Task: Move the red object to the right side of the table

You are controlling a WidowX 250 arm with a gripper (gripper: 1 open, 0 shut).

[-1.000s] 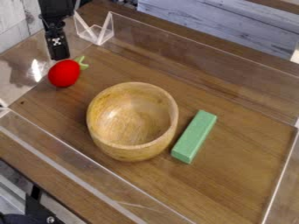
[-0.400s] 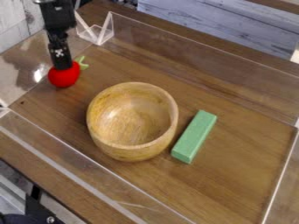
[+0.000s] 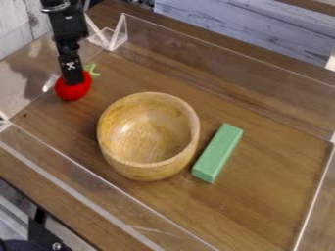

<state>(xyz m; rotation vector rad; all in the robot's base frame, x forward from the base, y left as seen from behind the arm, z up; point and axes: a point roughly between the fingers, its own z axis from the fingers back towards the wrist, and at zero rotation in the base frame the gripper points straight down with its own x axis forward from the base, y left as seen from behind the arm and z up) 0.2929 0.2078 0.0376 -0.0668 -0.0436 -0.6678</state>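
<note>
Red object (image 3: 73, 87) under spread end effector (image 3: 70, 75); wooden bowl (image 3: 148, 134) empty.

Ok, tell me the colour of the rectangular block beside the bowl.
Green. The block lies right of the wooden bowl, clearest in the camera view.

Red object's (image 3: 73, 87) top behind tool (image 3: 69, 73)

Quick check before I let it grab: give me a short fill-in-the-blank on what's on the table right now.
1. The gripper hangs directly over the ____ object.
2. The wooden bowl holds ____.
3. The green block lies on the table to the ____ of the bowl as the camera sees it.

Missing words: red; nothing; right
</note>
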